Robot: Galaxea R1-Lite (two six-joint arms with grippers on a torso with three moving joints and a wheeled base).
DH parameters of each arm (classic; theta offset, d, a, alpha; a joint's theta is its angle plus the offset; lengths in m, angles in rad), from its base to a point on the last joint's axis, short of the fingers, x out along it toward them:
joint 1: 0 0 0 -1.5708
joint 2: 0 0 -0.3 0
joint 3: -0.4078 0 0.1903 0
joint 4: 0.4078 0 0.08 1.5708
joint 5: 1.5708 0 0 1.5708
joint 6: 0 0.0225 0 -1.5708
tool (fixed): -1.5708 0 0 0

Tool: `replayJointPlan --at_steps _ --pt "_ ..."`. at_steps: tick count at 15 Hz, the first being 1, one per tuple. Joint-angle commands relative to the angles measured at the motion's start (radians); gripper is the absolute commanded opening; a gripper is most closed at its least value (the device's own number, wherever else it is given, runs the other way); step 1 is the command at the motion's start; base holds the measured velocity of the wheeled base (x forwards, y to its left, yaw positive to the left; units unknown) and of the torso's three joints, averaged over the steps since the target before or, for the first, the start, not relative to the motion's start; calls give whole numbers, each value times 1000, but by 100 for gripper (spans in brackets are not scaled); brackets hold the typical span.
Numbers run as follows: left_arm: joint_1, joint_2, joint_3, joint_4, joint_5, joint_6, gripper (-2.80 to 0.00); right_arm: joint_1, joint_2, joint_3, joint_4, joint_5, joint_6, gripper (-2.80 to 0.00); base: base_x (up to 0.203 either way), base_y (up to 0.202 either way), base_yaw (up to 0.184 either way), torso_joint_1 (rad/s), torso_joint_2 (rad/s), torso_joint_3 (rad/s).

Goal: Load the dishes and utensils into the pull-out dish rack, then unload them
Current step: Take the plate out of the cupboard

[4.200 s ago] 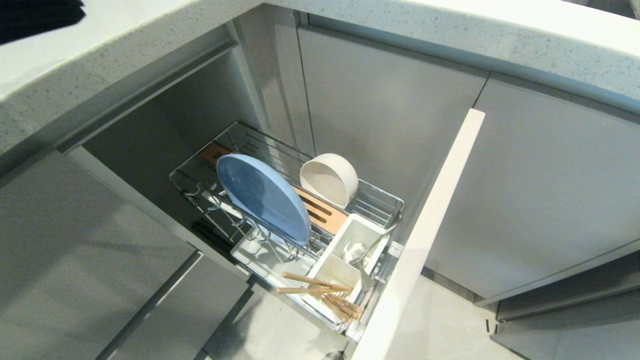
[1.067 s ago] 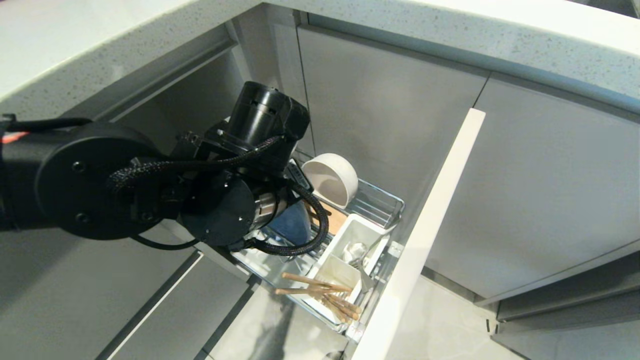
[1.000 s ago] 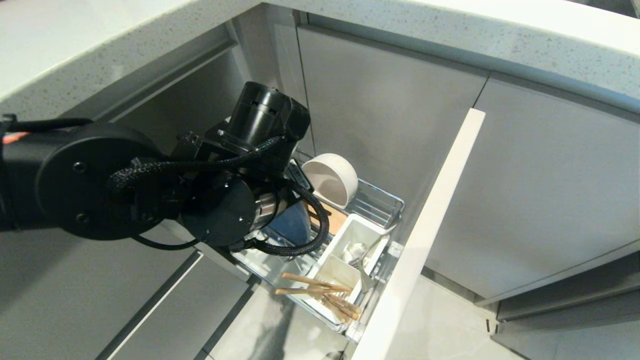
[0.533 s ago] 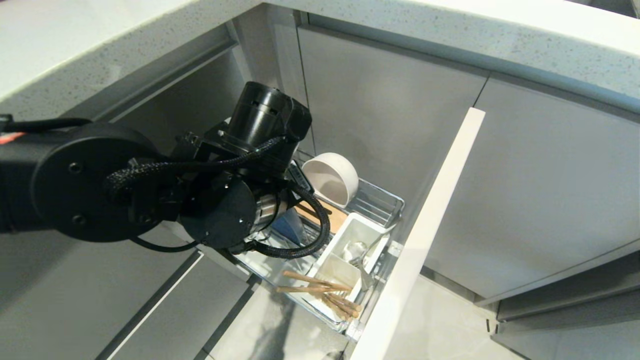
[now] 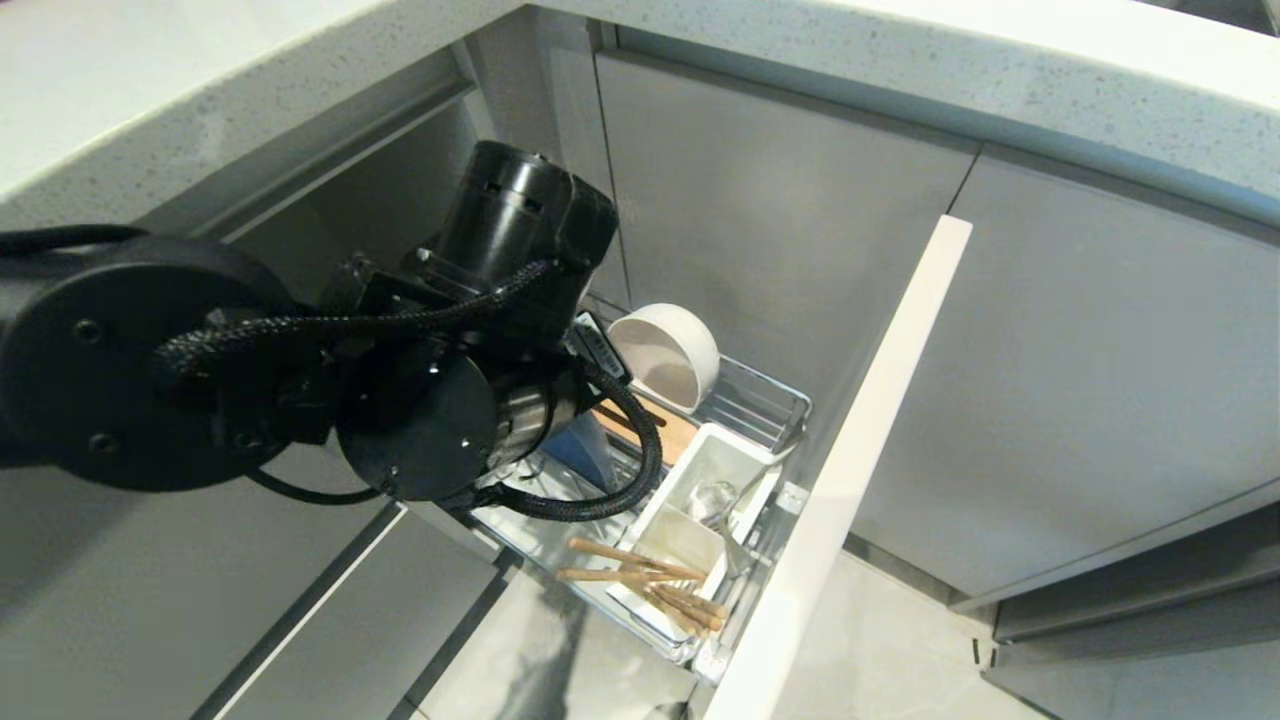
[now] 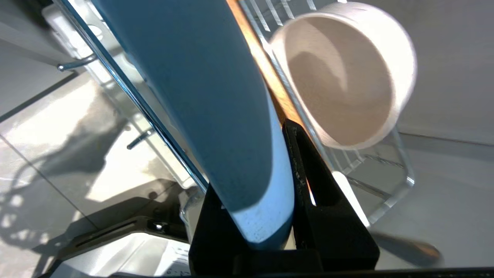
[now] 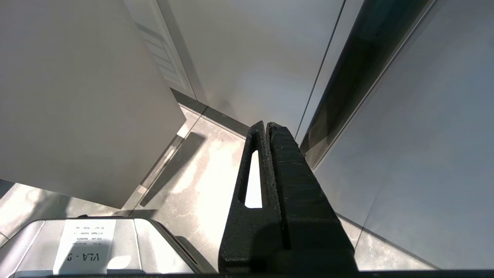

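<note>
My left gripper (image 6: 266, 193) has its fingers (image 6: 320, 181) pinched on the rim of the pale blue plate (image 6: 200, 88), which stands on edge in the pull-out dish rack (image 5: 770, 400), beside the white bowl (image 6: 347, 73) tipped on its side. My right gripper (image 7: 266, 127) is closed, empty, in the air in front of the cabinets.

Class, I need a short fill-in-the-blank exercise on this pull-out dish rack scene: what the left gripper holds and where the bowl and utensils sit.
1. The left gripper is shut on the rim of the blue ____.
2. The white bowl lies on its ____ in the dish rack.
3. The wooden ____ stick out of the white caddy.
4. The right gripper holds ____.

Missing words: plate; side; chopsticks; nothing
</note>
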Motion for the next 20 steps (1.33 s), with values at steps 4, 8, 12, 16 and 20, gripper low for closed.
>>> replayJointPlan --at_steps 4,8,12,16,20 --pt "-83 -115 -14 8 82 1 -280 0 -4 2 0 0 0 -280 0 0 0 0 0 0" --pt "-160 -198 -14 7 89 48 -280 0 -4 2 0 0 0 -280 0 0 0 0 0 0" --pt "-213 -319 1 -7 73 173 -280 0 -4 2 0 0 1 -280 0 0 0 0 0 0" --pt "-256 -445 43 -86 11 335 -280 0 -4 2 0 0 1 -280 0 0 0 0 0 0" --pt "-259 -606 164 -196 -164 582 -280 0 -3 2 0 0 1 -280 0 0 0 0 0 0"
